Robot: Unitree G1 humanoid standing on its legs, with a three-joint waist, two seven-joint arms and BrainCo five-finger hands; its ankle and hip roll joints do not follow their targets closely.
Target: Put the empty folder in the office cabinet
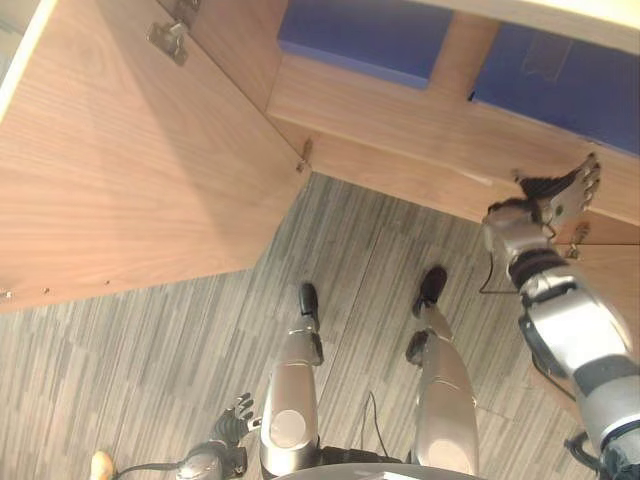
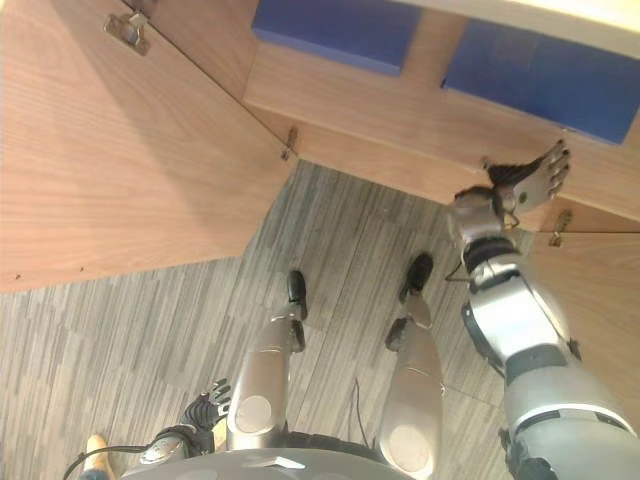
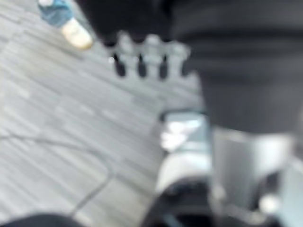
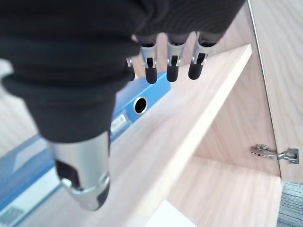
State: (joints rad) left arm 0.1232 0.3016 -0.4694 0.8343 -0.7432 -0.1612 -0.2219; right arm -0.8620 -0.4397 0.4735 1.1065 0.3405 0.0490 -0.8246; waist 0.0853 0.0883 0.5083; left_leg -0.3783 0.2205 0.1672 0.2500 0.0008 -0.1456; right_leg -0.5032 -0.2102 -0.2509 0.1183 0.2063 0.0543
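Note:
A blue folder (image 4: 140, 105) with a round hole in its spine lies flat on a light wooden cabinet shelf (image 4: 208, 90). From the head views, two blue folders (image 1: 360, 35) (image 1: 560, 80) rest on that shelf, split by a gap of bare shelf. My right hand (image 1: 560, 195) is raised at the shelf's front edge just below the right folder, fingers straight and holding nothing; its fingertips (image 4: 173, 73) hover just in front of the folder. My left hand (image 1: 232, 420) hangs low by my side above the floor, fingers relaxed and empty.
The cabinet's left door (image 1: 130, 150) stands wide open, its hinge (image 1: 168, 38) near the top. A second door panel (image 2: 590, 290) is to the right, with a hinge (image 4: 274, 153) inside the lower compartment. A person's shoe (image 1: 100, 465) rests on the grey striped floor (image 1: 150, 360).

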